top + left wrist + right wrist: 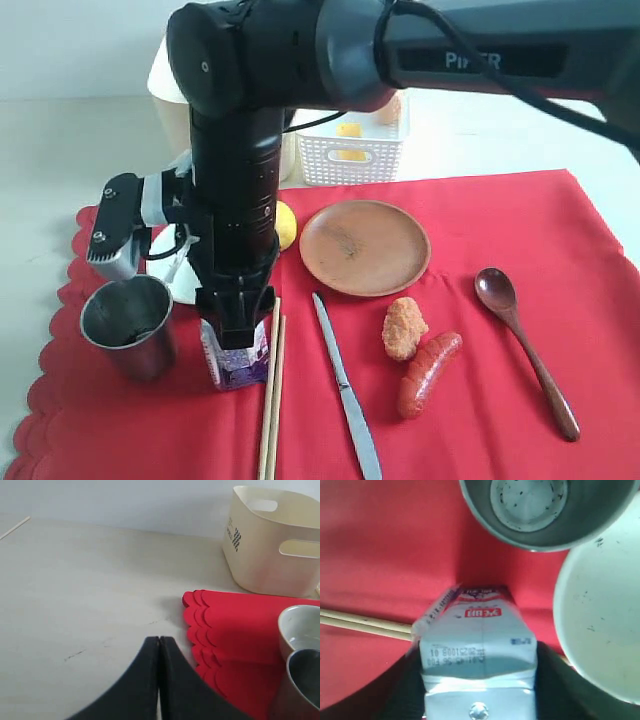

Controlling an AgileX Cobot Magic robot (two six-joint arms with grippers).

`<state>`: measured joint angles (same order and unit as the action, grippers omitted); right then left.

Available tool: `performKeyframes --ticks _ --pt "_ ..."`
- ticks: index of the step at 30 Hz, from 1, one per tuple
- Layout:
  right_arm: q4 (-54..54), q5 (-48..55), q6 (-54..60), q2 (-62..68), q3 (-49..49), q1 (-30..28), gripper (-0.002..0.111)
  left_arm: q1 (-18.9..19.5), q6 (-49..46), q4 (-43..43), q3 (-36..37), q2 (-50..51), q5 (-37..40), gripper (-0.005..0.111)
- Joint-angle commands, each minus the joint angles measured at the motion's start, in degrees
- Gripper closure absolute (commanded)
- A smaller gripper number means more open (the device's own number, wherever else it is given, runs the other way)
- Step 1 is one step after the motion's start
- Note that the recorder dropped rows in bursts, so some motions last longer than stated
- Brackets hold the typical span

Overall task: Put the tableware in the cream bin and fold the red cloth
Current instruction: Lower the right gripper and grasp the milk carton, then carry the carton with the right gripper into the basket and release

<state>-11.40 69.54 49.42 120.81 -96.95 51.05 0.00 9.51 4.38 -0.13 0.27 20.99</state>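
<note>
White bowl mostly behind arm (rim visible); knife end cropped.

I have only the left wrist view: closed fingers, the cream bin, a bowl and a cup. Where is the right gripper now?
Observer: The right gripper is down on the milk carton, with one finger against each side.
Operator: Is the carton in the air?
Observer: It seems not. Its base looks to rest on the red cloth, beside the chopsticks.
Operator: Which tableware lies beyond my view?
Observer: The brown plate, the knife and the wooden spoon, all lying on the cloth.
</note>
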Motion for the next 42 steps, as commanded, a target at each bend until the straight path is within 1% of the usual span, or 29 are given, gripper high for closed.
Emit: performKeyframes --ticks 1,10,17,21,25,26,29,30,32,35,36,38,42 --pt "-0.4 0.4 -0.2 -4.1 -0.1 0.2 0.108 0.0 -0.1 0.1 0.1 -0.3 -0.6 0.107" --pt "0.4 0.3 -0.2 -13.3 -0.1 0.2 0.108 0.0 -0.1 0.1 0.1 -0.3 -0.6 0.107" --pt "11.4 -4.6 -8.3 -20.0 -0.1 0.1 0.108 0.0 -0.1 0.1 0.1 -0.3 -0.6 0.107" --pt "16.7 -6.2 -12.5 -20.4 -0.1 0.1 0.108 0.0 -0.1 0.1 0.1 -0.3 -0.6 0.107" --pt "24.3 -7.0 -18.4 -20.4 -0.1 -0.1 0.108 0.0 -0.1 0.1 0.1 -0.3 -0.6 0.107" --pt "25.7 -7.6 -20.2 -20.4 -0.1 -1.3 0.108 0.0 -0.1 0.1 0.1 -0.3 -0.6 0.107" --pt "25.1 -10.1 -22.6 -20.4 -0.1 -5.8 0.108 0.0 -0.1 0.1 0.1 -0.3 -0.6 0.107" --pt "25.1 -12.2 -24.4 -20.4 -0.1 -8.8 0.108 0.0 -0.1 0.1 0.1 -0.3 -0.6 0.107" --pt "25.0 -15.2 -26.5 -20.4 -0.1 -12.5 0.108 0.0 -0.1 0.1 0.1 -0.3 -0.6 0.107" --pt "24.1 -18.4 -27.1 -20.1 -0.1 -16.2 0.108 0.0 -0.1 0.1 0.1 -0.3 -0.6 0.107" --pt "22.9 -21.4 -27.1 -19.7 -0.1 -18.7 0.108 0.0 -0.1 0.1 0.1 -0.3 -0.6 0.107" --pt "20.7 -24.4 -27.1 -18.8 -0.1 -20.8 0.108 0.0 -0.1 0.1 0.1 -0.3 -0.6 0.107" --pt "19.6 -30.7 -27.1 -15.6 -0.1 -25.2 0.108 0.0 -0.1 0.1 0.1 -0.3 -0.6 0.107"
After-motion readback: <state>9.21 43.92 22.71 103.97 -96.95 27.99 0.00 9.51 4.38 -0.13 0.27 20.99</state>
